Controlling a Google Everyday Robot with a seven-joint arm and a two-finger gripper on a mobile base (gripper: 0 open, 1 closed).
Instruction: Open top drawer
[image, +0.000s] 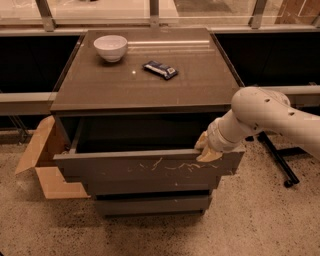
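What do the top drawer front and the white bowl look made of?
The top drawer: likely matte grey-brown laminate board; pale scratches show on its flat front. The bowl: probably glazed ceramic, white with a soft sheen. The claw is at the drawer's upper right edge.

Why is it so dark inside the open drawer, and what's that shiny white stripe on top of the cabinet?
In the camera view, the cabinet top overhangs the top drawer, so the drawer's inside sits in shadow. The pale streak beside the bowl looks like glare on the glossy surface. The claw, at the drawer's right front edge, is well lit.
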